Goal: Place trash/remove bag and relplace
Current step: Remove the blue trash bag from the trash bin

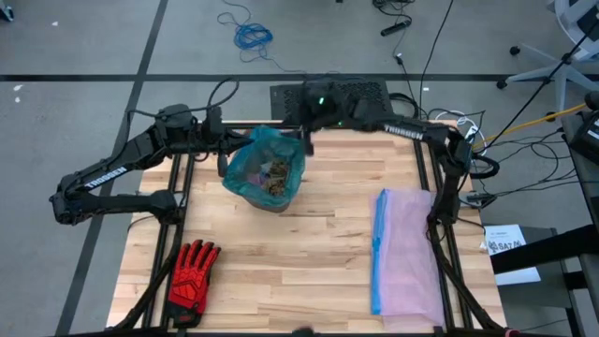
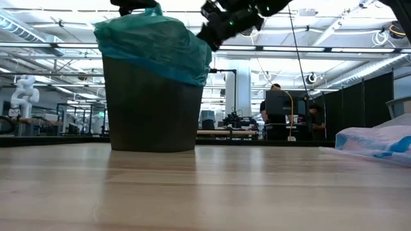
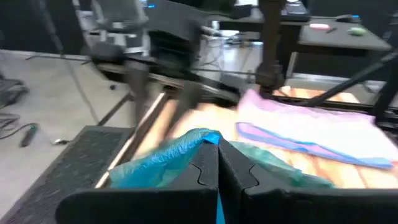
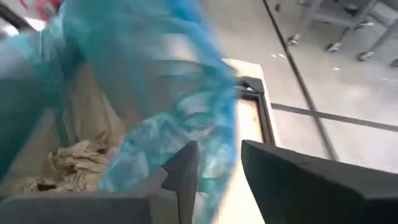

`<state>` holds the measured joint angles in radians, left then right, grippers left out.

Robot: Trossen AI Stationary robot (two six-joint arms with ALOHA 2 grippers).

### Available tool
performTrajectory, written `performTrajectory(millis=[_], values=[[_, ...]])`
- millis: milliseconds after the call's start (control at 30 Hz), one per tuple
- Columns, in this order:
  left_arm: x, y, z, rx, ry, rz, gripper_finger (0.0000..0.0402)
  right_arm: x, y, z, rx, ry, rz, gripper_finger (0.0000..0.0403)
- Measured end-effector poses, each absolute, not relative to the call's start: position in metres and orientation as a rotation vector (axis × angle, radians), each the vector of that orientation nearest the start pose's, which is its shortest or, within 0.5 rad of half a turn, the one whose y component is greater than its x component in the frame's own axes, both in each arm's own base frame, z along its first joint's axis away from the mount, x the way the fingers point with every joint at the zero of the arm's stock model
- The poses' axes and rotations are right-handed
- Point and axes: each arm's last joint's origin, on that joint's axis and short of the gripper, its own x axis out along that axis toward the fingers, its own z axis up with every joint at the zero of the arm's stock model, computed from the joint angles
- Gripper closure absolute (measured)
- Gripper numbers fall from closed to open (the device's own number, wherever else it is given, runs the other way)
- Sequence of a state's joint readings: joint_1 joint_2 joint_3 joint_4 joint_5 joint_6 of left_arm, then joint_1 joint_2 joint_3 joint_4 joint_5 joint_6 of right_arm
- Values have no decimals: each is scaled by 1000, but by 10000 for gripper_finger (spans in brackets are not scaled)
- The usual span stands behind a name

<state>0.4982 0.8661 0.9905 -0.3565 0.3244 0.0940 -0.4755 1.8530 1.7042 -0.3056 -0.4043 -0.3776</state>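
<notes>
With fingers pressed together on the thin, limp teal-green plastic bag (image 3: 180, 155), the left gripper (image 3: 217, 168) should hold bunched rim film.

The left gripper (image 3: 217, 168) has its two dark fingers (image 3: 200, 171) pressed together, pinching a fold of the teal-green bag (image 3: 171, 158) that spreads to both sides of them. Beyond it, on the wooden table (image 3: 323, 165), lies a pale lilac bag (image 3: 311, 127) with a blue rim
</notes>
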Motion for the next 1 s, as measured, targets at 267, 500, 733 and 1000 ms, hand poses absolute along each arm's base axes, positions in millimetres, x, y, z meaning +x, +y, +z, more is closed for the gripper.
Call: performTrajectory(millis=[267,500,733,1000], values=[[165,68,373,6,215,82,402,363,-235,350,-60,249,74,279],[174,62,371,8,220,29,402,374,-239,337,-49,235,105,279],[186,59,365,27,244,-14,402,387,-244,309,136,249,250,279],[190,57,365,33,237,-28,402,395,-243,291,231,291,287,280]])
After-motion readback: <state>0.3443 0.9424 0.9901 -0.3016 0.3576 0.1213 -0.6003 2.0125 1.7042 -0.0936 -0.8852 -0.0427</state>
